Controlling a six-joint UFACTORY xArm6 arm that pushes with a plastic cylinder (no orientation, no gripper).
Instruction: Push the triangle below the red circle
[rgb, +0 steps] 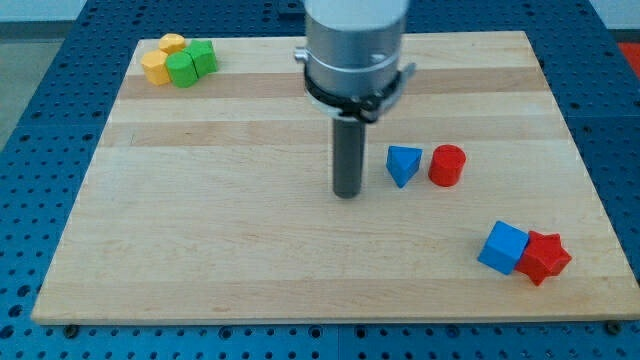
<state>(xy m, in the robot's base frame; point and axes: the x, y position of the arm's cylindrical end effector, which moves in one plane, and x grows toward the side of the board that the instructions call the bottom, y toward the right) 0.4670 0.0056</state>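
A blue triangle block (403, 164) lies right of the board's middle, and a red circle block (447, 165) stands just to its right, a small gap between them. My tip (347, 194) rests on the board to the left of the blue triangle and slightly lower in the view, a short gap away and not touching it.
A blue cube (501, 247) and a red star block (544, 257) touch each other near the bottom right corner. Two yellow blocks (156, 66) and two green blocks (190, 64) are clustered at the top left corner. The wooden board (220, 220) ends in blue perforated table.
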